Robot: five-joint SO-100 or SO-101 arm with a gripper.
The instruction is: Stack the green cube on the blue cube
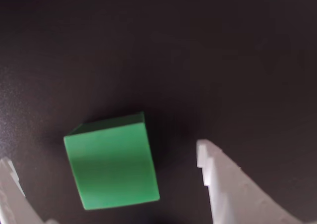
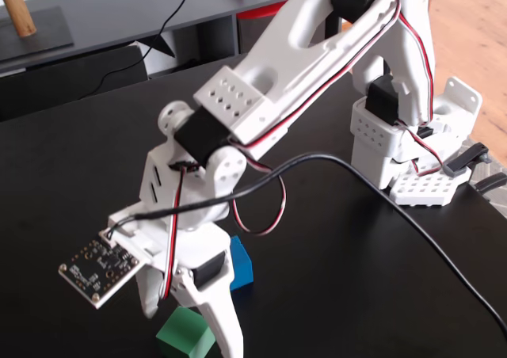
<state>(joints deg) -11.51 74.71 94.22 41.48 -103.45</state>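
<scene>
Green cube (image 1: 112,165) sits on the black bench (image 1: 198,50) between the spread jaws (image 1: 104,164), neither finger touching it. Blue cube (image 2: 241,264) sits just beside it, toward the bench's far edge.

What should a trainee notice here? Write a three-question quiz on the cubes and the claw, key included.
1. True or false: the claw is shut on the green cube.
2. In the fixed view, which cube lies nearer the picture's bottom edge? A) the green cube B) the blue cube
3. Fill in: in the wrist view, the green cube sits between the claw's two white ____.

Key
1. False: the fingers stand apart on either side, with dark table showing between the right one and the cube.
2. A: the green cube is lowest, the blue one above it and partly hidden by the arm.
3. fingers
</scene>
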